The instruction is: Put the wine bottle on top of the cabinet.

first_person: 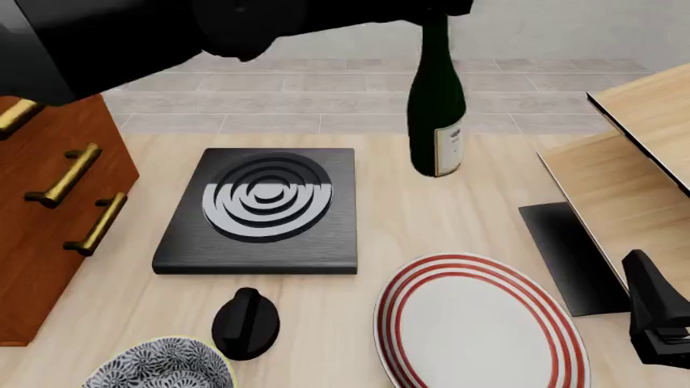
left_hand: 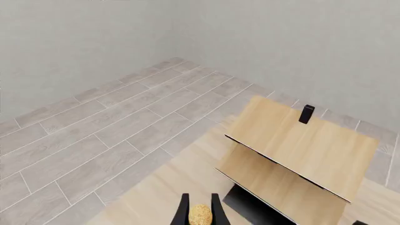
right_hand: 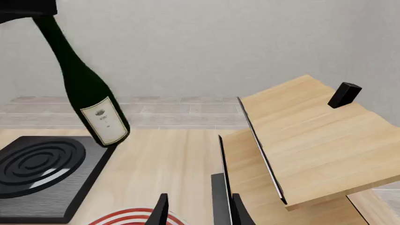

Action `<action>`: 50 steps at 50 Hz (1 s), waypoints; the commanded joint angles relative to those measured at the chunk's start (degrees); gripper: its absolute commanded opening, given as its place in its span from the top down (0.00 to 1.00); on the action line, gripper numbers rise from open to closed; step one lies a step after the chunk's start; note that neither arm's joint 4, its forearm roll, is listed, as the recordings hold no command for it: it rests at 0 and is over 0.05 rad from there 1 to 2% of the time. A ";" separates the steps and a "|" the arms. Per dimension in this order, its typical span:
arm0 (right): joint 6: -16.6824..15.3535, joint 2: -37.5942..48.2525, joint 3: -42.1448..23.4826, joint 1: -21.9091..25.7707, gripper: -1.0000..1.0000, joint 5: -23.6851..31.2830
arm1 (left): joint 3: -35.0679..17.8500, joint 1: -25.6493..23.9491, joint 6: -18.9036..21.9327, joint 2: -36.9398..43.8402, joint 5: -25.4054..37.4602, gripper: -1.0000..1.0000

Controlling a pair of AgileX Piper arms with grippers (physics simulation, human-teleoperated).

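The wine bottle (first_person: 435,109) hangs above the counter (first_person: 431,218), its base clear of the wood, just behind and to the right of the black burner plate (first_person: 262,212), which we take as our landmark. We see its neck running up into the dark bulk of the left arm, and in the left wrist view the left claw (left_hand: 201,211) has its two fingers closed on the gold-tan cap (left_hand: 201,214), so it is holding the bottle from the top. The white label (right_hand: 106,120) faces toward the right side. The cabinet (first_person: 48,218) stands to the left of the burner plate, its brass handles (first_person: 65,174) facing the plate. In front of the plate lie a black knob (first_person: 246,322), a patterned bowl (first_person: 161,368) and a red-ringed plate (first_person: 480,323). Right of the burner plate rises the pale slanted panel structure (first_person: 636,162). The right claw (right_hand: 198,213) sits low near it, fingers apart and holding nothing.
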 commanded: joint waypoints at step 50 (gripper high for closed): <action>0.01 0.01 0.00 0.00 0.00 -0.01 | 31.77 2.95 0.95 -39.18 5.81 1.00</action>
